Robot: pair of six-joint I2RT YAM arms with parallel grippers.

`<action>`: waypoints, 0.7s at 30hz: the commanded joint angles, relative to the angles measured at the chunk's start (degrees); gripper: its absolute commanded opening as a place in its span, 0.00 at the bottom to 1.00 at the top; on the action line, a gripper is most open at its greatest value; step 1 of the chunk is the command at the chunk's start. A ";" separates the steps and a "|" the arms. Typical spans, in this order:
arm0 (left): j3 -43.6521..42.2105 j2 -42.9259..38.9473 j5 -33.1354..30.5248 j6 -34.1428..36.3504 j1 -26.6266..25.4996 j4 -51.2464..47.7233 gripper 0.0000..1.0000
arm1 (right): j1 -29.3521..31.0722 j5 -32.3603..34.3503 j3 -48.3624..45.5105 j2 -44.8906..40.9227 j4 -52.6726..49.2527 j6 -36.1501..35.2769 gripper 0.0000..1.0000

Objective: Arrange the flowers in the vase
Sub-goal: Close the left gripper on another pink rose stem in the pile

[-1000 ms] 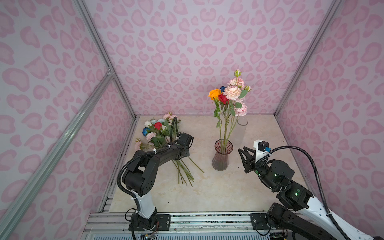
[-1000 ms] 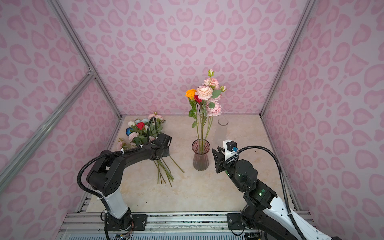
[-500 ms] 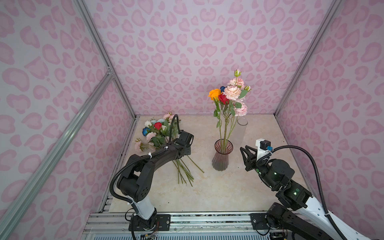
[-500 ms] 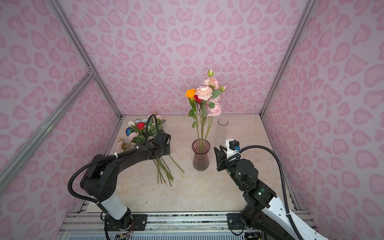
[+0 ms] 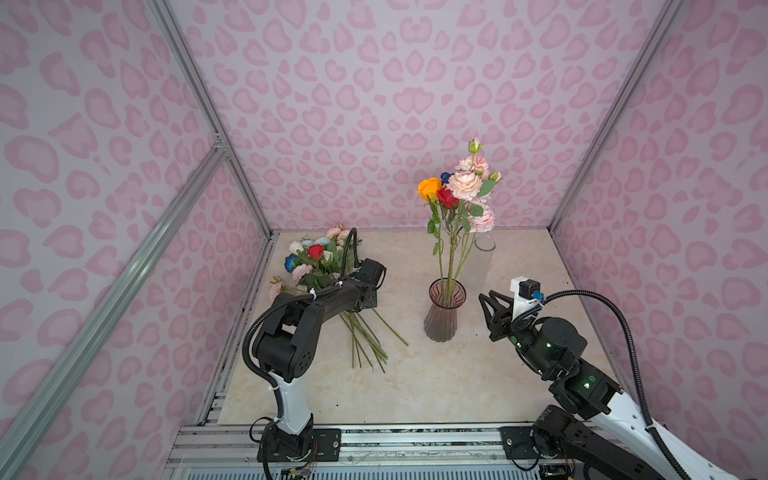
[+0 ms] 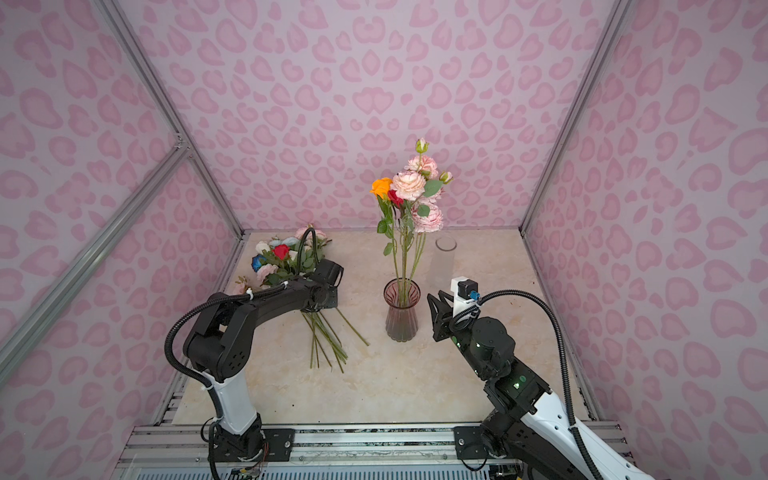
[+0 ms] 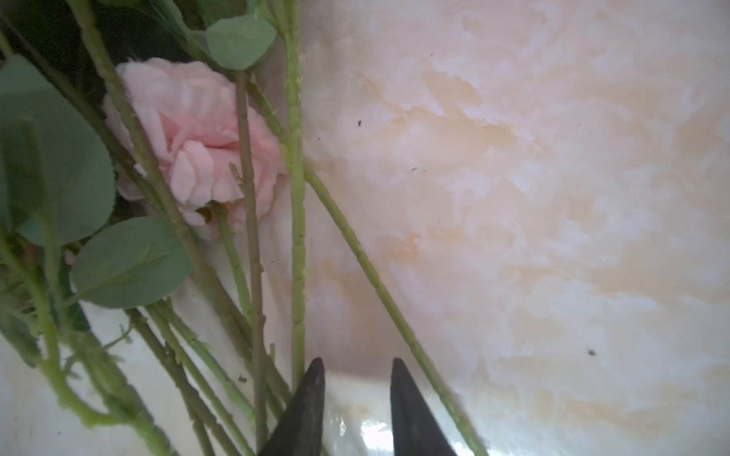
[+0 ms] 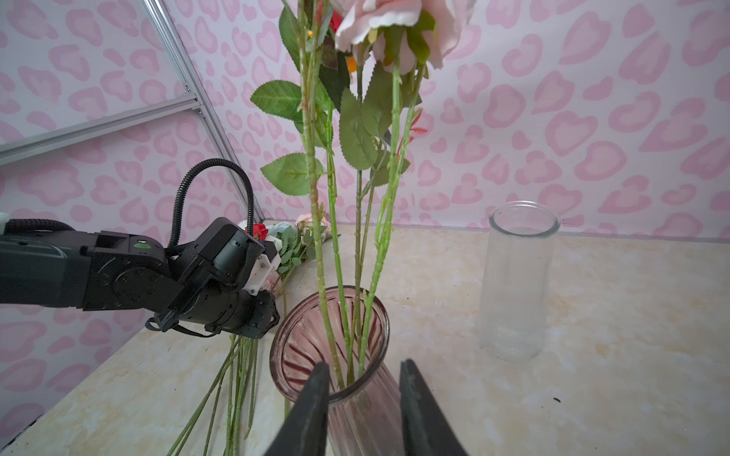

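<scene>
Two dark tips of my left gripper [image 7: 355, 369] stand slightly apart with only bare table between them, pinching nothing, down beside the loose bunch of green-stemmed artificial flowers [image 5: 320, 266] lying on the marbled cream tabletop [image 5: 415, 386]; one thin green stem [image 7: 298, 276] runs just beside one tip and a slanting stem [image 7: 380, 292] passes the other. I judge these stems light, wiry and a little slick, so I'd take a single one on its bare lower length, clear of the leaves and the soft pale pink head [image 7: 193, 134], which would squash or snag. My right gripper [image 8: 365, 369] is likewise parted and empty, near the ribbed smoky-pink glass vase [image 5: 442, 320], which holds several upright flowers [image 5: 463, 187] and looks easy to tip; a clear glass cylinder [image 5: 482, 266] stands behind it
</scene>
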 commanded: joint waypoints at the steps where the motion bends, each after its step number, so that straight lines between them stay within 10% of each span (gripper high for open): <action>1: -0.40 -2.20 -0.58 -0.31 -0.69 0.31 0.31 | -0.64 -1.01 -0.48 0.01 1.16 0.25 0.32; 21: 2.47 2.96 -6.58 -0.88 0.40 -2.14 0.31 | -1.59 -2.69 -0.58 0.89 1.80 0.62 0.32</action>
